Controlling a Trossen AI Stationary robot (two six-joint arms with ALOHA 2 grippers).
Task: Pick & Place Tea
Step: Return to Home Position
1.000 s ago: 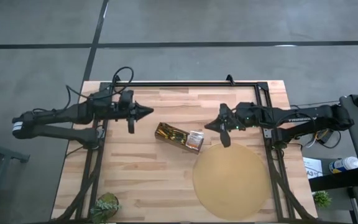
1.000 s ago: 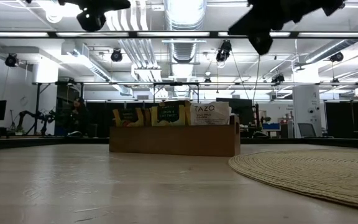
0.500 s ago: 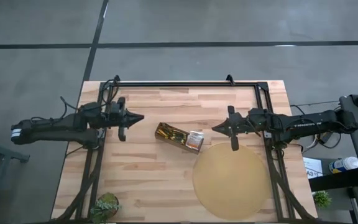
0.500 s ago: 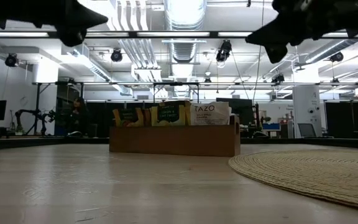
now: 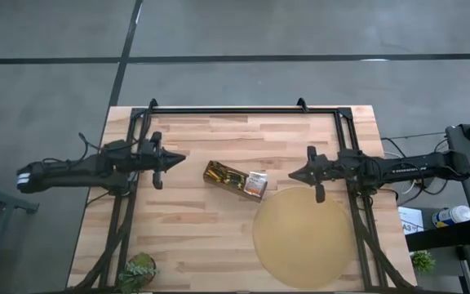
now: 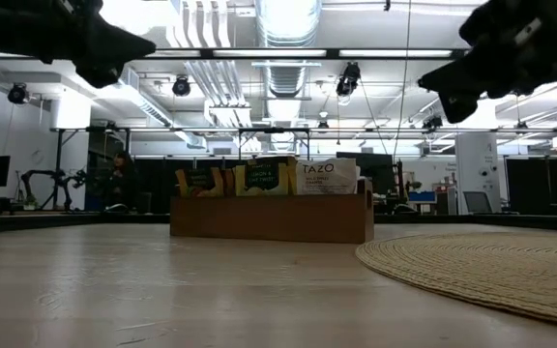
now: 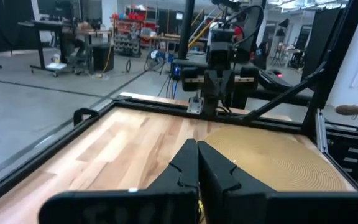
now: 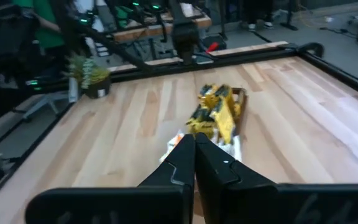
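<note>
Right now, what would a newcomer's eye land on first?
The brown oblong wooden box in the middle of the table, packed with small flat yellow-green and white sachets. Beside it lies the big round tan mat; the left hand and right hand hang shut, one either side.

Box [image 5: 235, 180] mid-table [image 5: 186, 237], sachets [image 6: 264, 177] standing in it. Mat [image 5: 302, 237] just beside the box, to its right and nearer the low camera. Plant [image 5: 138, 271] at near-left corner. Left gripper [image 5: 181, 156] left of box, right gripper [image 5: 292, 173] right of it, both above the table.
</note>
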